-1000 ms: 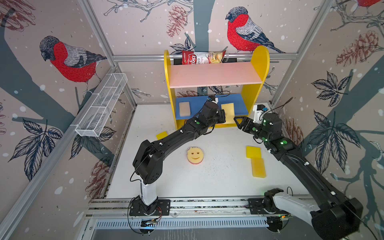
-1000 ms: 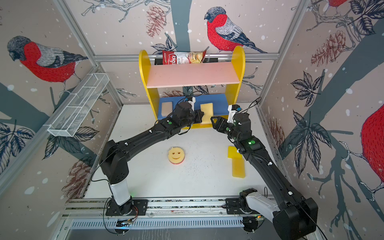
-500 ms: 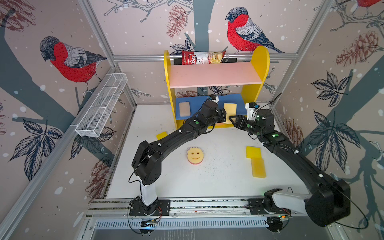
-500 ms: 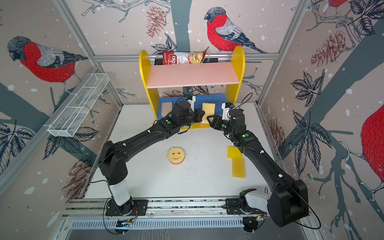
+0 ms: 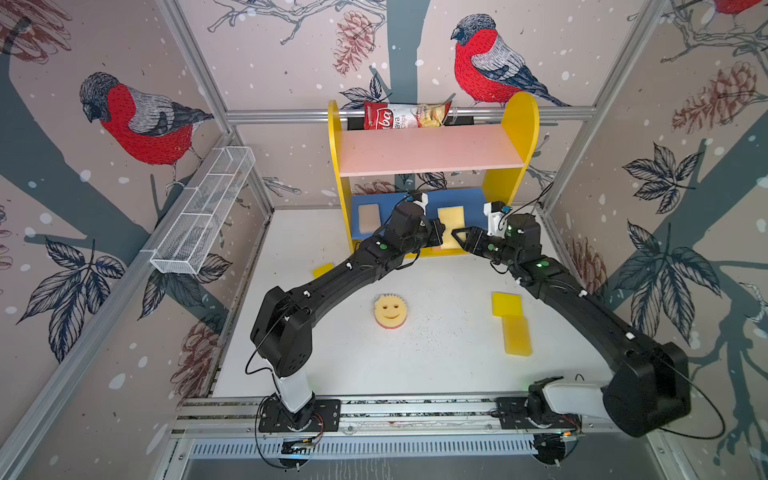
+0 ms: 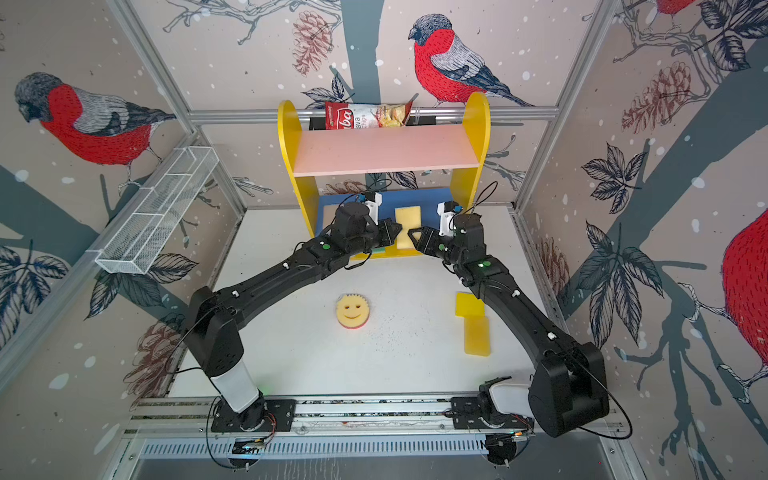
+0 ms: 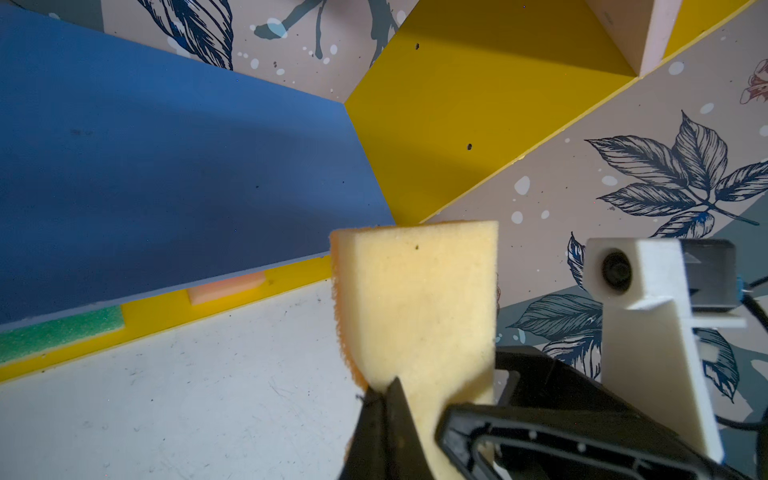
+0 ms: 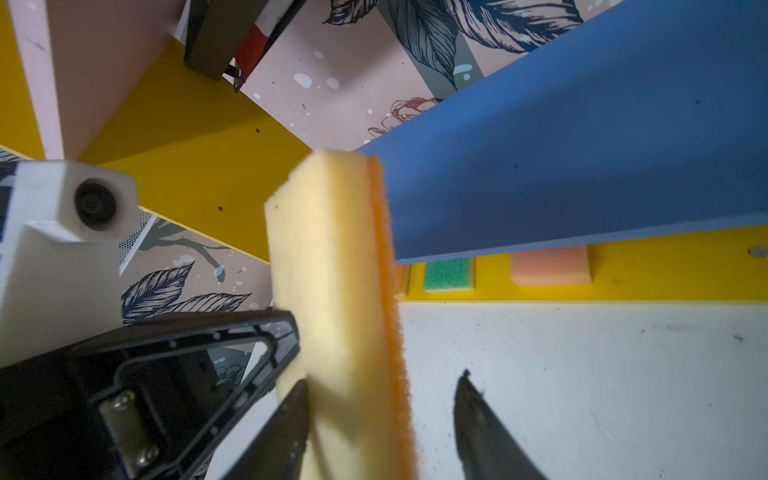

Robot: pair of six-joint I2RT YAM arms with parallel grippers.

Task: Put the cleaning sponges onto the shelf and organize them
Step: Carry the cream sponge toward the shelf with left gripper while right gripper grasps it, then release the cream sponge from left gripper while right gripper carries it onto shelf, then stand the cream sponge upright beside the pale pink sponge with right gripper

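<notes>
Pale yellow sponge [image 7: 415, 307] pinched by outstretched left gripper [image 5: 439, 233] before shelf [image 5: 519, 137], right gripper [image 8: 382, 382] spread astride it

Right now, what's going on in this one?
The left gripper is shut on a pale yellow sponge, holding it in front of the blue middle board of the shelf. The right gripper is open around the same sponge, one jaw touching it, the other apart: it looks like a handover. A smiley sponge and three yellow sponges lie on the table.
</notes>
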